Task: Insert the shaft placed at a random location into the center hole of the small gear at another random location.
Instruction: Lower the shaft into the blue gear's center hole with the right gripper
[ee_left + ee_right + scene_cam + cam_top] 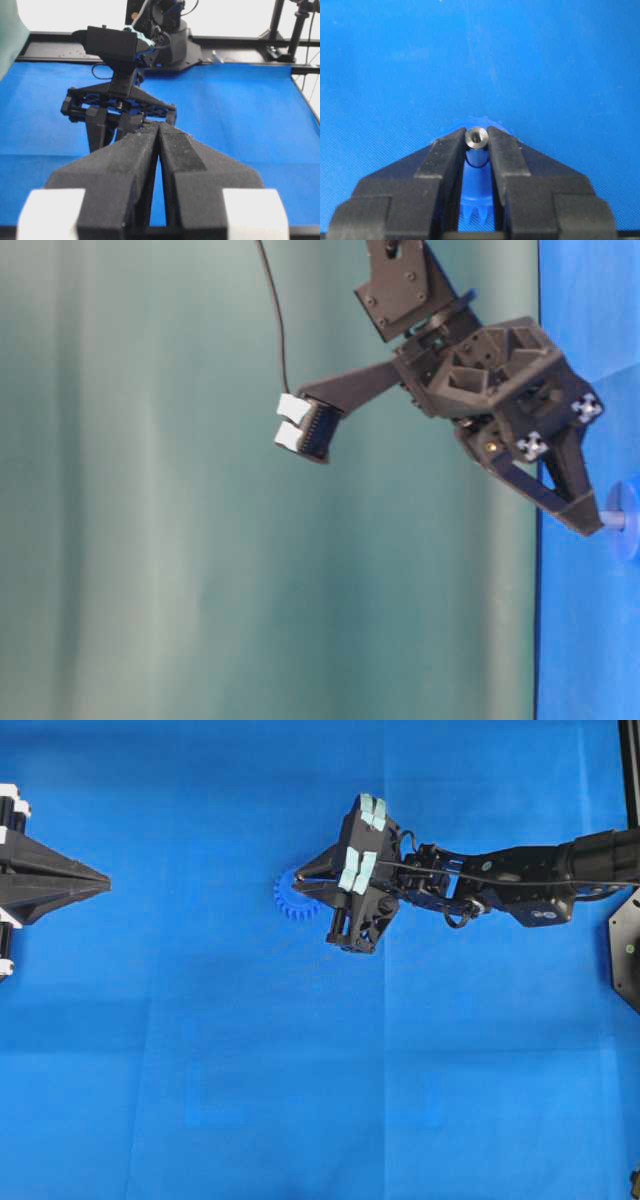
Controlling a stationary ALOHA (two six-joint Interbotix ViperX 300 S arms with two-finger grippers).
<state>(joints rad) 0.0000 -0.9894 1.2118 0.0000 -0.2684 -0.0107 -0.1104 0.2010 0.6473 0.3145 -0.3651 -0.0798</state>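
The right claw (476,142) is clamped on the pin (476,138), held upright directly over the blue gear (476,200) beneath its fingertips. The left claw (159,131) is closed, well apart.

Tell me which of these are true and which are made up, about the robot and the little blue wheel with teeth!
1. The right gripper pinches the shaft between its fingertips. True.
2. The small gear is red. False: it is blue, like the cloth it lies on.
3. The left gripper holds the gear. False: it is shut on nothing, far off at the left edge of the overhead view.
4. The right gripper's tips are right over the gear. True: gear teeth peek out around them in the right wrist view.
5. Two gears lie on the cloth. False: only one shows.
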